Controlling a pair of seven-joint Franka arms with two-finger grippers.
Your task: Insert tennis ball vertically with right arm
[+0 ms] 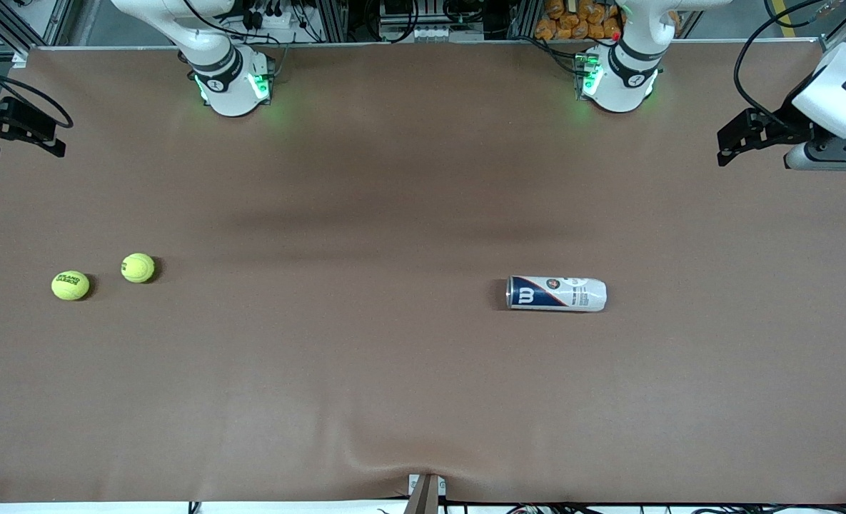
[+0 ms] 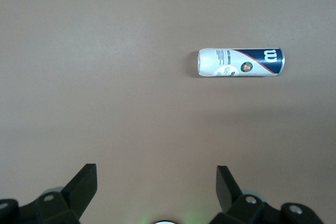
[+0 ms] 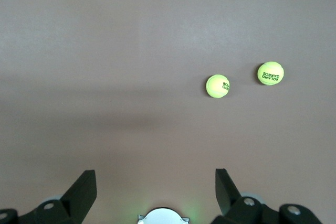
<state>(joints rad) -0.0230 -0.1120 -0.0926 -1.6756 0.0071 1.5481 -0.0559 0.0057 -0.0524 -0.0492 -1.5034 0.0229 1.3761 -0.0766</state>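
Two tennis balls in right wrist view; can in left.

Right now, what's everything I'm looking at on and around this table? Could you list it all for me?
tennis balls: two, yellow-green, toward the right arm's end of the table; one a little farther from the front camera than the other, close together but apart.
ball can: one, white and dark blue, lying on its side, toward the left arm's end of the table.
table: one, brown covering, bearing all of the above.
right gripper: one, black, open, holding nothing, up over its own end of the table; the arm waits.
left gripper: one, black, open, holding nothing, up over its own end of the table; the arm waits.
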